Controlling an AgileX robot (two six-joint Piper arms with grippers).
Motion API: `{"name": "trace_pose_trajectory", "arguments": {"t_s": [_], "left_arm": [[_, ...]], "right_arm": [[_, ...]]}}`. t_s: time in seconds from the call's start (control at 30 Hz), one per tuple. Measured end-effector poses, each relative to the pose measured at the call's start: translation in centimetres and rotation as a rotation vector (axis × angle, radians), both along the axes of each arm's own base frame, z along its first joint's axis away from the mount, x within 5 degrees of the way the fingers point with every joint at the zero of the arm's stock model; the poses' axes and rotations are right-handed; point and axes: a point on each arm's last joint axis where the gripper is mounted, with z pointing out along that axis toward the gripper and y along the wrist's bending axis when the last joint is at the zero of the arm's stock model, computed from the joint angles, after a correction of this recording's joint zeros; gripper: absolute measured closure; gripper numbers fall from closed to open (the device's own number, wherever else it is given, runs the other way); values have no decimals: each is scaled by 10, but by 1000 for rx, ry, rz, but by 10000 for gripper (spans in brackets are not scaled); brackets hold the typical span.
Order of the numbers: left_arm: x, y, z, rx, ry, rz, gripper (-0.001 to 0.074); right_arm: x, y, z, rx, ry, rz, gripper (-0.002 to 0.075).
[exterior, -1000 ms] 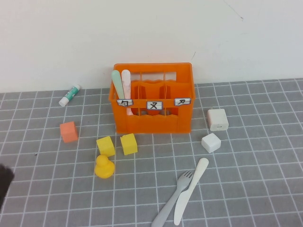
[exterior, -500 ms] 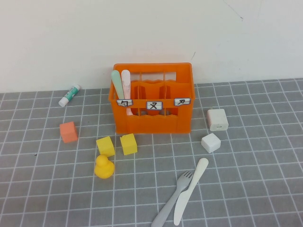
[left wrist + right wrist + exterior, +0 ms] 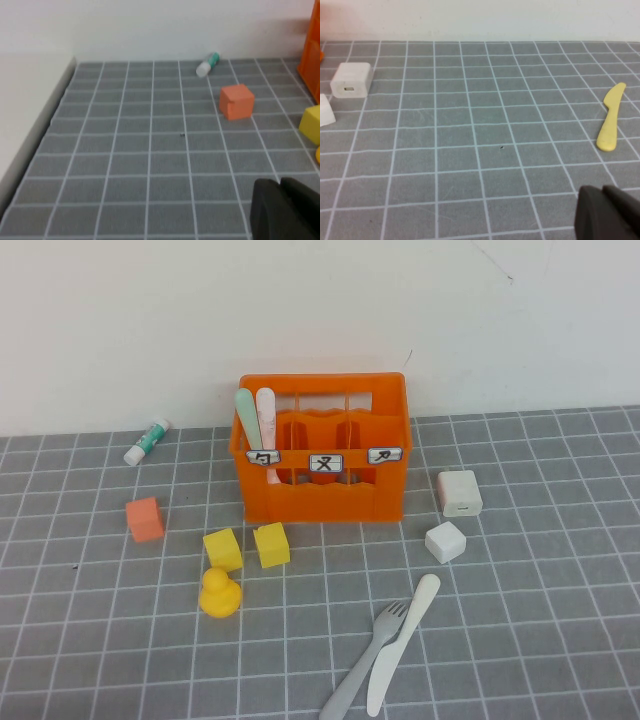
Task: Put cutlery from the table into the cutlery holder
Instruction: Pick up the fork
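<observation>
Cutlery here is five matte plastic pieces of similar length. Two already stand upright in the crate [image 3: 322,448], a bright orange box with slotted sides, inner dividers and three small white labels with black marks on its front; it sits in the upper middle of the high view, near the white wall. The pale green spoon [image 3: 246,415] and the pink spoon [image 3: 266,418] rise side by side from its left-hand compartment, handles up. The grey fork [image 3: 366,658] and the cream-white knife [image 3: 402,642] lie flat on the table [image 3: 520,620] at the lower middle of the frame, touching and partly crossed, both slanting up to the right. The table is dark grey square tiles with light grout lines.

Neither arm appears in the high view. The left gripper [image 3: 286,210] shows only as a dark shape at the lower right of the left wrist view, closed and holding nothing, above bare tiles, with an orange cube [image 3: 236,101] and a white and green tube [image 3: 207,64] farther off. The right gripper [image 3: 610,214] sits at the lower right of the right wrist view, likewise closed and empty, with a yellow knife [image 3: 610,124] and a white charger [image 3: 351,79] on the tiles beyond it.
</observation>
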Motion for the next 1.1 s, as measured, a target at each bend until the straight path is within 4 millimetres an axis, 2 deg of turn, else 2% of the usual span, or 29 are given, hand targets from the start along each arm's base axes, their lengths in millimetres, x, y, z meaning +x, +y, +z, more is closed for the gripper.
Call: {"name": "trace_pose_trajectory", "arguments": {"t_s": [0.2, 1.1], "left_arm": [[-1, 0, -5, -27, 50, 2, 735], [-1, 0, -5, -20, 54, 0, 735]], "right_arm": [[0, 0, 0, 0, 0, 0, 729], [0, 0, 1, 0, -2, 0, 729]]}}
